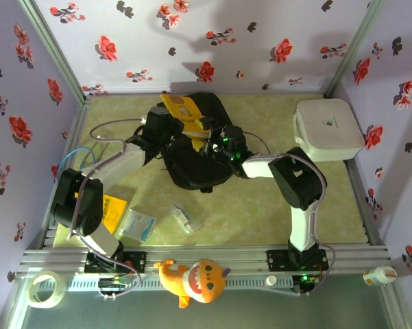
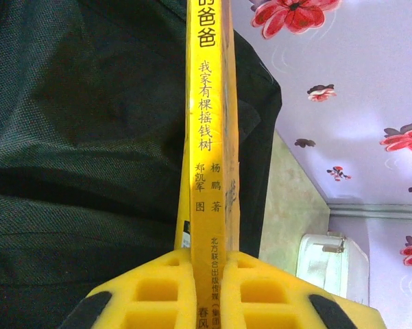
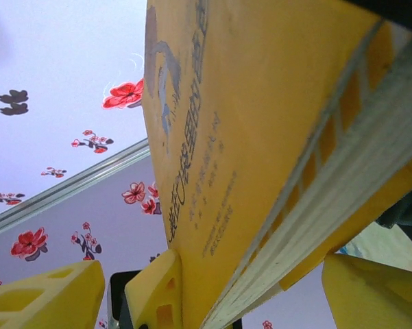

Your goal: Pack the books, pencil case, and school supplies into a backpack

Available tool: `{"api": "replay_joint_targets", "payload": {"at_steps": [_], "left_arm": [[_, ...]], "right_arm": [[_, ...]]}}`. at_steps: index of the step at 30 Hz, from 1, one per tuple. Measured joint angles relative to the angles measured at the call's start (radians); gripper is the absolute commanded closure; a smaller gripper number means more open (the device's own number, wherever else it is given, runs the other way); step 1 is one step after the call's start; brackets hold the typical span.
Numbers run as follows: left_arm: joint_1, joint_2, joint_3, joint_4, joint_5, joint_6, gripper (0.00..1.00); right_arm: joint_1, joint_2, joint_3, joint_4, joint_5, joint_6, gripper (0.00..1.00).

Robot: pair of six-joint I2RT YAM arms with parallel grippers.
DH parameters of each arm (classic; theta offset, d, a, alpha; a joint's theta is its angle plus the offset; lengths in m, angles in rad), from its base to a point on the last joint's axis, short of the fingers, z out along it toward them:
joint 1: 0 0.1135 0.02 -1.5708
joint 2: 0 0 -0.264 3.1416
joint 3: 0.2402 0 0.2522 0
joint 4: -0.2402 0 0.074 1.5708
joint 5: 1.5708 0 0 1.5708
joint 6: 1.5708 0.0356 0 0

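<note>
The black backpack (image 1: 192, 161) lies mid-table. Above its top a yellow book (image 1: 182, 108) sticks up at a tilt. My left gripper (image 1: 163, 127) is shut on the book, with the printed spine (image 2: 209, 137) clamped between its yellow pads (image 2: 158, 288). My right gripper (image 1: 218, 139) stands open at the backpack's right side. From the right wrist the book's cover (image 3: 260, 123) and page edges fill the space between its wide-spread fingers (image 3: 48, 301), none of them pressing on it. The clear pencil case (image 1: 184, 216) lies on the table in front of the backpack.
A pale blue-white packet (image 1: 137, 224) and a flat yellow item (image 1: 114, 209) lie near the left arm's base. A white rounded box (image 1: 327, 128) sits at the back right. Flowered walls close in the table on three sides.
</note>
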Motion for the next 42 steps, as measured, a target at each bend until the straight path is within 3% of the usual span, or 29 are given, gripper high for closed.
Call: {"api": "replay_joint_targets", "payload": {"at_steps": [20,33,42], "left_arm": [[-0.001,0.000,0.002,-0.006,0.000,0.005,1.00],[-0.010,0.000,0.002,-0.003,0.000,0.004,1.00],[-0.011,-0.006,-0.006,0.007,0.000,0.001,1.00]], "right_arm": [[0.004,-0.026,-0.090,-0.006,0.055,0.006,0.17],[0.016,0.006,0.035,-0.037,0.119,-0.003,0.37],[0.016,0.006,0.045,-0.072,0.162,-0.039,0.66]]}}
